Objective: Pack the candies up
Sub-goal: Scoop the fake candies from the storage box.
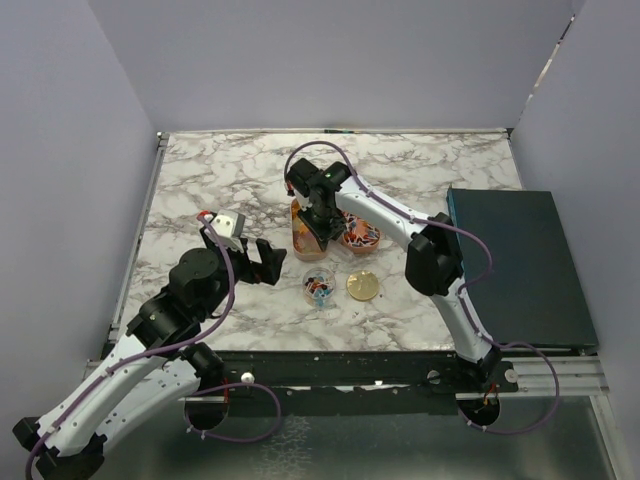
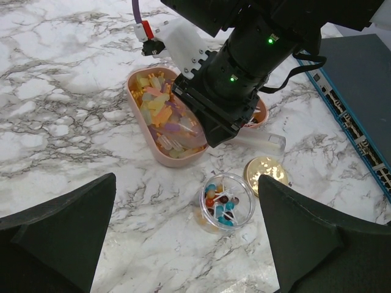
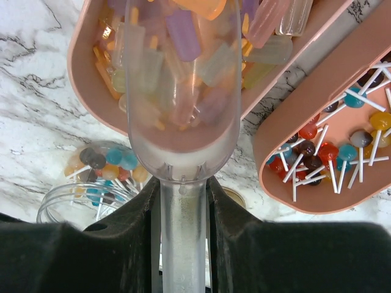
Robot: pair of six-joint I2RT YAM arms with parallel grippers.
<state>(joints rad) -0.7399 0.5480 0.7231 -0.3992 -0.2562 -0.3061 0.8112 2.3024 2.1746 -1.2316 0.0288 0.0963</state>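
Entry: candies point(image 2: 156, 107), packing partly done, by our judgement.

- Clear jar point(image 2: 212, 224) on the table point(image 2: 61, 122) holds a shallow layer of stick sweets point(image 2: 223, 204).
- Its gold lid point(image 2: 267, 174) lies beside it, off.
- Pastel tray point(image 2: 177, 160) and lollipop tray point(image 3: 266, 146) are both well stocked.
- We log the right pincer point(image 3: 183, 201) clamped on the handle of a clear scoop point(image 3: 183, 122) in the pastel tray.
- The left pincer point(image 2: 186, 238) gapes wide, empty.
- We read no labels.
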